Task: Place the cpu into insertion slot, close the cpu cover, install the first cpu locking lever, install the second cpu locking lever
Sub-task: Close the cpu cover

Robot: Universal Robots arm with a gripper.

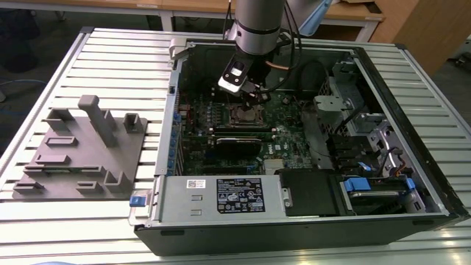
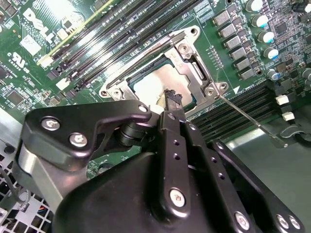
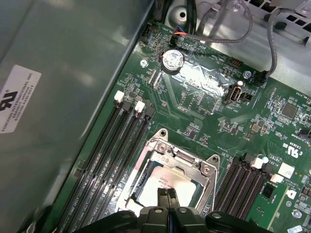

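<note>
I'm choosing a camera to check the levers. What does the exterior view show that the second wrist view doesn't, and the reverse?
The exterior view adds the whole case, the arm, and the grey fixture at the exterior view's left. The second wrist view adds a thin lever jutting sideways, and the cover framing the cpu. Both show the slot with the shut pincer over it.

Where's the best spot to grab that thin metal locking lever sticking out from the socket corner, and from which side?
Take the locking lever by its bent outer end, past the memory slots, coming down from above with the jaws straddling the rod. It is a thin wire standing raised, so the hooked tip probably gives the freest hold.
</note>
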